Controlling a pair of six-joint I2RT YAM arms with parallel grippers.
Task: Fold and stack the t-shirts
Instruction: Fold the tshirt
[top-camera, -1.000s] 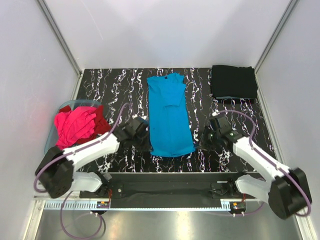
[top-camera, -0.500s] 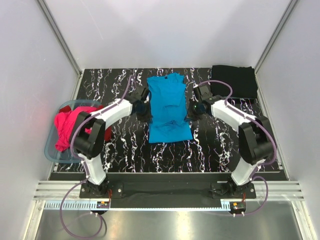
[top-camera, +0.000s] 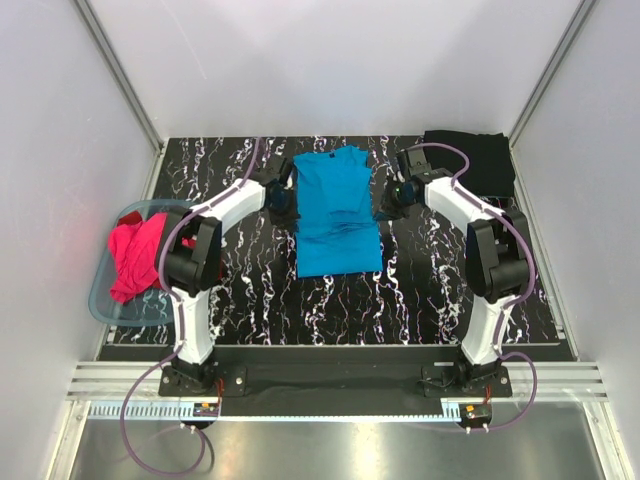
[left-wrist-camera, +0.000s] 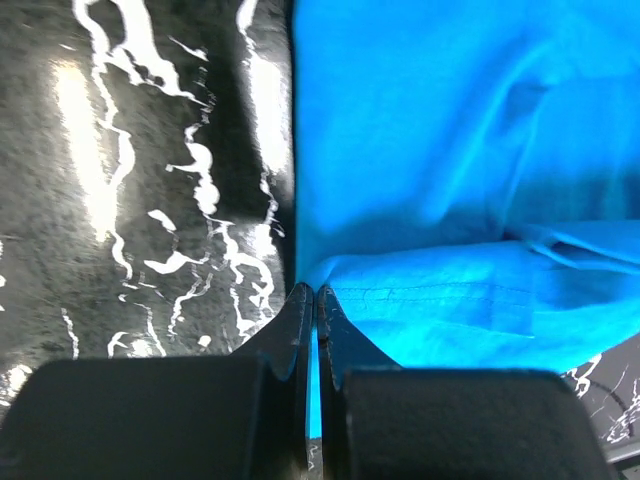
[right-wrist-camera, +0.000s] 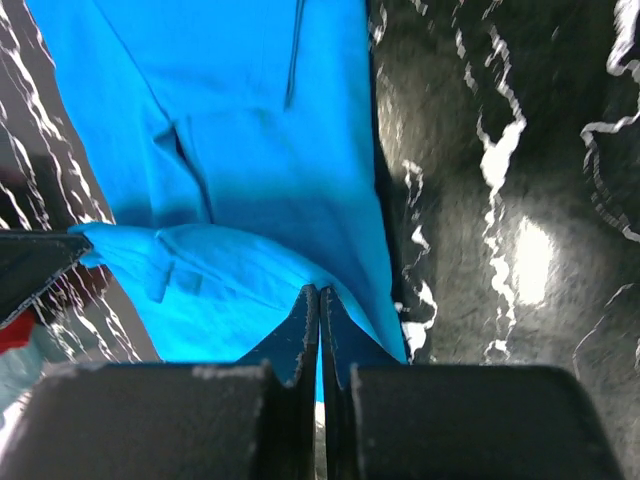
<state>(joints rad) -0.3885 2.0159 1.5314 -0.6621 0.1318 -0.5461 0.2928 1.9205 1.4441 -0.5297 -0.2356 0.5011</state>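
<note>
While both claws have hold of the turquoise-blue t-shirt (top-camera: 338, 215), treat the fold as unfinished. The shirt lies at the centre of the table (top-camera: 430, 290), collar toward the far edge, with its lower part lifted over the upper part. The left gripper (left-wrist-camera: 315, 295) is pinched fully closed on the hem at the shirt's left edge. The right gripper (right-wrist-camera: 318, 295) is closed in the same way on the hem at the right edge.

Expect the following faults:

1. Slip. Each claw appears to hold only a thin margin of cloth, so a quick pull can probably draw the hem out of the jaws.
2. Skew. If one claw travels farther than the other, the hem likely lands crooked across the shirt.
3. Drag. If you carry the hem too low, the under layer may bunch or shift on the table.
4. Early release. Opening the jaws before the hem lies flat would likely leave a rumpled ridge.
5. Contact. The right arm works near the folded black t-shirt (top-camera: 468, 163) at the far right corner, so a wide swing could disturb it.

Containers: the pale-blue tub (top-camera: 97, 292) stands at the left edge of the table. It holds a loose magenta-pink t-shirt (top-camera: 132, 258) that spills over its rim. You cannot tell from above what lies beneath it.
</note>
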